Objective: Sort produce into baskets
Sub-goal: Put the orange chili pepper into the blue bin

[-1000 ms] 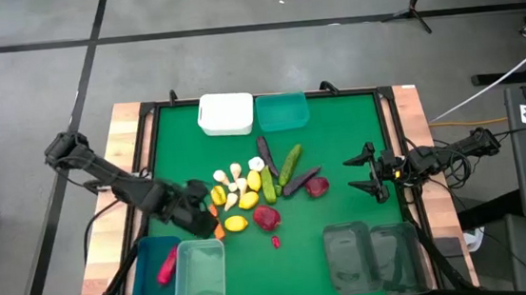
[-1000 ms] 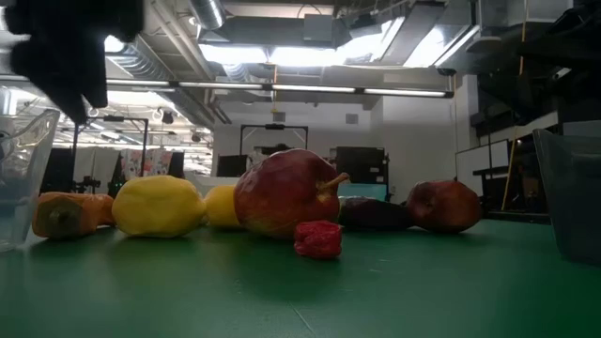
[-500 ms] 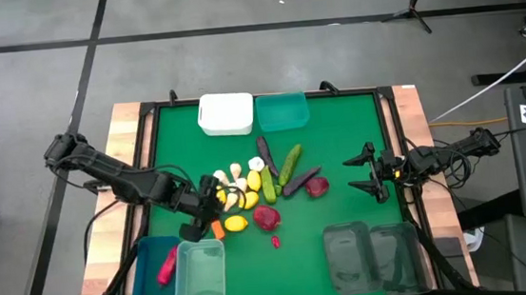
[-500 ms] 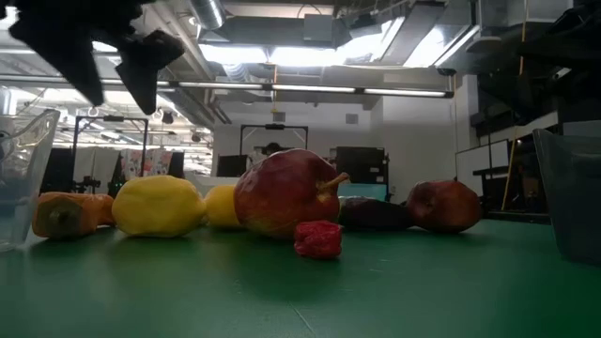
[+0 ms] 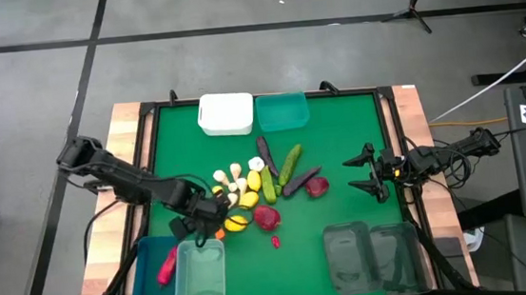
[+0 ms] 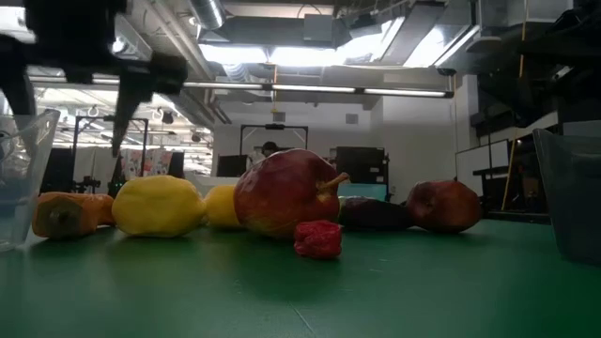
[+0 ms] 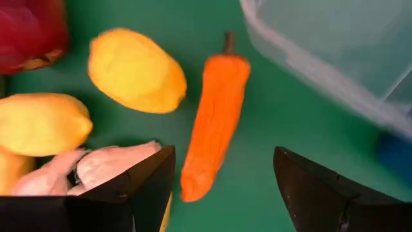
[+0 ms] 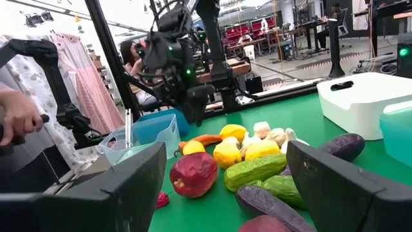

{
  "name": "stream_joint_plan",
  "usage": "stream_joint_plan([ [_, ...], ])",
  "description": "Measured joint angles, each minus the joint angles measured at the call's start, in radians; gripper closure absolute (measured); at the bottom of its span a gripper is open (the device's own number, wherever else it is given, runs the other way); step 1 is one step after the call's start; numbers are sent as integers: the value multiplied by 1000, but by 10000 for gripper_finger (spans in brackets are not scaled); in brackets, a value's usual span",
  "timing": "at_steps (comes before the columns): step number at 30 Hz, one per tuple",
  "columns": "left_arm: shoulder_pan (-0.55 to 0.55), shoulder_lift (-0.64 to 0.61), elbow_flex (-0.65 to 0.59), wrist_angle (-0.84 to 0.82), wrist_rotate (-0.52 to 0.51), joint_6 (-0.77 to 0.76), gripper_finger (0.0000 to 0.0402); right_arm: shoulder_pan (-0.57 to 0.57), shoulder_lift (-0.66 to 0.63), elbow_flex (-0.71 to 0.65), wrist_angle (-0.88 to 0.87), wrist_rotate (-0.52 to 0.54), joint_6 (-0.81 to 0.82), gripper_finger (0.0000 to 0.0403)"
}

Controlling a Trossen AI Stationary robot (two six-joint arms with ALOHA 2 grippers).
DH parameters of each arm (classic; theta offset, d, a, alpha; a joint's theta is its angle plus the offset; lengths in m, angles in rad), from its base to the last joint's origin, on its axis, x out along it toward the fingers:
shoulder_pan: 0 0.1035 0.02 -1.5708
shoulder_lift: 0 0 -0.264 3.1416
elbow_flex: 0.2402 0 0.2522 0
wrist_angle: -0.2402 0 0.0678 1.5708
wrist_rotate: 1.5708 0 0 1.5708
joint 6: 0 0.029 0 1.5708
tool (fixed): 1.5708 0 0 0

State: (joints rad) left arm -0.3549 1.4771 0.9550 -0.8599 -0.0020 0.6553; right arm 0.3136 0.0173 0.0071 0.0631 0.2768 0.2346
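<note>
An orange carrot (image 7: 215,116) lies on the green mat at the near left of the produce pile (image 5: 257,191), beside a yellow lemon (image 7: 136,69) and white garlic (image 7: 116,164). My left gripper (image 7: 222,193) hangs open above the carrot, pointing down, one finger on either side of its tip, touching nothing. The low view shows those fingers (image 6: 127,103) well above the carrot (image 6: 66,214). My right gripper (image 5: 361,172) waits open at the table's right edge. A red chilli (image 5: 167,265) lies in the blue basket (image 5: 147,258).
The clear pale green basket (image 5: 201,275) stands just near of the carrot. White (image 5: 225,114) and teal (image 5: 283,110) baskets stand at the far edge, two dark ones (image 5: 373,254) at the near right. Apples, cucumbers and eggplants fill the pile. A person's hand (image 8: 19,116) shows beyond the table.
My left gripper has moved toward the table's right and near edges and sunk, and now hangs over the carrot. It has rolled about its own axis, so its two fingers now show side by side in the low view. The produce has stayed put.
</note>
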Motion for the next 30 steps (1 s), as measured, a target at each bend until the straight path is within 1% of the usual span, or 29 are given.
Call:
stream_joint_plan([
  [4, 55, 18, 0, 6, 0, 111, 143, 0, 0, 0, 0, 0, 1, 81],
  [7, 101, 21, 0, -3, 4, 154, 143, 0, 0, 0, -1, 0, 1, 81],
  [13, 153, 23, 0, 1, 75, 235, 143, 0, 0, 0, -1, 0, 9, 81],
  [16, 151, 28, 0, 7, 105, 244, 143, 0, 0, 0, -2, 0, 9, 81],
  [24, 111, 45, -1, 10, 125, 291, 143, 0, 0, 0, -3, 1, 8, 81],
  [27, 98, 58, -15, 49, 133, 347, 143, 0, 0, 0, -3, 2, 9, 81],
  [30, 94, 75, -42, 84, 132, 362, 143, 0, 0, 0, -4, 2, 11, 81],
])
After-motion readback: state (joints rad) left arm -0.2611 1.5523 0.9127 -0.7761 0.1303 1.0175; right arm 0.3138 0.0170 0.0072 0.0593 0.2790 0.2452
